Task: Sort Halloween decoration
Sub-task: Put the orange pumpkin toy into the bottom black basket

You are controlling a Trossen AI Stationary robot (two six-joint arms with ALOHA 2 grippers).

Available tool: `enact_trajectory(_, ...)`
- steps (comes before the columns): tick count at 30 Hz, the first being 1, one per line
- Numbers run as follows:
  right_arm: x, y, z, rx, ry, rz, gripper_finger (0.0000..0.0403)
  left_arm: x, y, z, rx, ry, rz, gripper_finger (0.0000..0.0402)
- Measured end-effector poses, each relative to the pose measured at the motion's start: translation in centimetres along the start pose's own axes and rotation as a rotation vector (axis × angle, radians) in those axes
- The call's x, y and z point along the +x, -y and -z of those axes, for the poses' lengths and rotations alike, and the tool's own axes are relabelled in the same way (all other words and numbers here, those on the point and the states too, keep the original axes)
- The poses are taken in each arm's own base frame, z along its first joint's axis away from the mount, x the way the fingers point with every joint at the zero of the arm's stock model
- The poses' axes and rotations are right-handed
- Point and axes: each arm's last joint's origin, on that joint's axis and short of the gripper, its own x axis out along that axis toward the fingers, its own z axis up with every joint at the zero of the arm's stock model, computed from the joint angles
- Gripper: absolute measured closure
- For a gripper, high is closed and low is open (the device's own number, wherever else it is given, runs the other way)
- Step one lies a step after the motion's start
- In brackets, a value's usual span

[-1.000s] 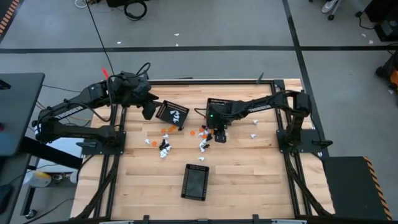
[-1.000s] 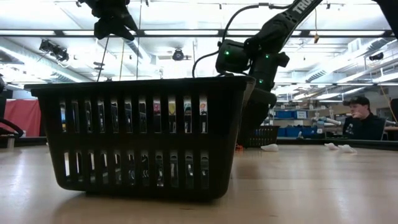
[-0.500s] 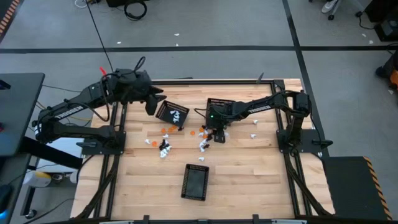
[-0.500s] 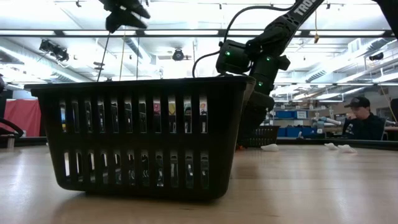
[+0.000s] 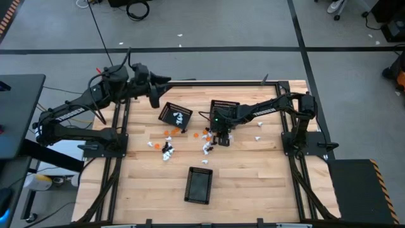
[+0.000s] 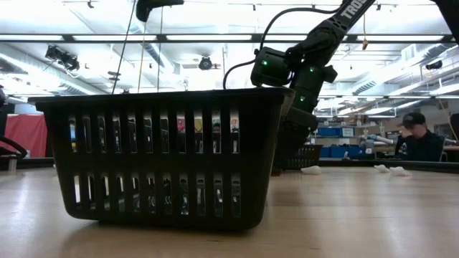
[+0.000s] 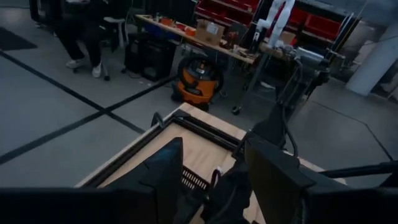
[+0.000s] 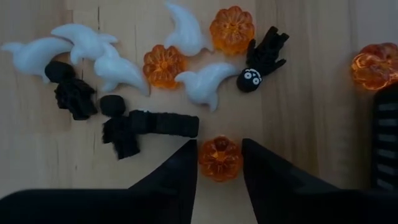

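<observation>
The Halloween decoration lies loose on the wooden table: white ghosts (image 8: 118,68), black figures (image 8: 74,93) and orange pumpkins (image 8: 163,65), in clusters (image 5: 168,147) near the table's middle. My right gripper (image 5: 223,140) points steeply down over them and is shut on one orange pumpkin (image 8: 219,163). My left gripper (image 5: 155,96) is raised high over the table's far left and stands open with nothing between its fingers (image 7: 168,174). In the low view the near basket (image 6: 168,154) hides the trinkets. My right gripper has the small orange pumpkin by its two opposite sides (image 8: 204,158), pinched between the two fingertips. The fingers come from above, slanting down. The pumpkin still rests on the table.
Three black mesh baskets stand on the table: one with white trinkets at the far middle-left (image 5: 175,115), one under my right arm (image 5: 224,107), one near the front edge (image 5: 199,185). A few white pieces (image 5: 258,138) lie to the right. A person (image 6: 416,136) sits beyond the table.
My left gripper has gone up and toward the table's far edge, tipping from pointing down at the basket to about level, its fingers still apart. My right arm has kept its place over the trinkets.
</observation>
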Motion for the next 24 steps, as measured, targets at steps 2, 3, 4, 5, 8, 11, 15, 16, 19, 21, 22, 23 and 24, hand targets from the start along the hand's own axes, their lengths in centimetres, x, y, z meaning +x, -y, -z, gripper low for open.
enact_trajectory(2,0.0,0.0,0.0,0.000,0.000,0.000,0.0287,0.0,0.0,0.0,-0.022,-0.002,0.000,0.0219)
enact_trajectory(3,0.0,0.0,0.0,0.001,-0.001,0.000,0.0289,0.0,0.0,0.1,-0.040,-0.006,-0.002,0.0219)
enact_trajectory(4,0.0,0.0,0.0,0.001,0.000,0.000,0.0291,0.0,0.0,0.1,-0.058,-0.008,-0.002,0.0219)
enact_trajectory(5,0.0,0.0,0.0,0.004,0.000,0.000,0.0292,0.0,0.0,0.1,-0.070,-0.008,-0.002,0.0219)
enact_trajectory(8,-0.1,0.0,-0.1,0.028,-0.004,-0.001,0.0292,0.0,0.0,0.1,-0.103,-0.011,0.004,0.0219)
enact_trajectory(11,-0.4,-0.1,-0.4,0.041,-0.024,-0.016,0.0292,0.0,0.0,0.2,-0.107,-0.023,0.002,0.0219)
enact_trajectory(15,-1.4,-0.2,-1.7,0.040,-0.023,-0.046,0.0292,-0.1,-0.3,1.5,-0.111,-0.157,-0.024,0.0219)
enact_trajectory(16,-1.7,-0.2,-2.1,0.037,-0.023,-0.052,0.0292,-0.1,-0.4,2.0,-0.109,-0.214,-0.035,0.0219)
enact_trajectory(19,-2.5,-0.5,-3.0,0.015,-0.023,-0.083,0.0292,-0.1,-0.5,3.8,-0.084,-0.395,-0.060,0.0219)
enact_trajectory(21,-3.1,-1.1,-3.8,-0.010,-0.009,-0.119,0.0293,0.0,-0.2,4.7,-0.057,-0.473,-0.062,0.0219)
enact_trajectory(22,-3.4,-1.6,-4.0,-0.022,-0.014,-0.140,0.0293,0.0,-0.1,5.0,-0.045,-0.501,-0.068,0.0219)
enact_trajectory(23,-3.6,-2.1,-4.3,-0.034,-0.019,-0.159,0.0293,0.1,0.2,5.4,-0.034,-0.516,-0.072,0.0219)
enact_trajectory(24,-3.9,-2.8,-4.7,-0.052,-0.015,-0.171,0.0293,0.2,0.5,5.9,-0.026,-0.515,-0.058,0.0219)
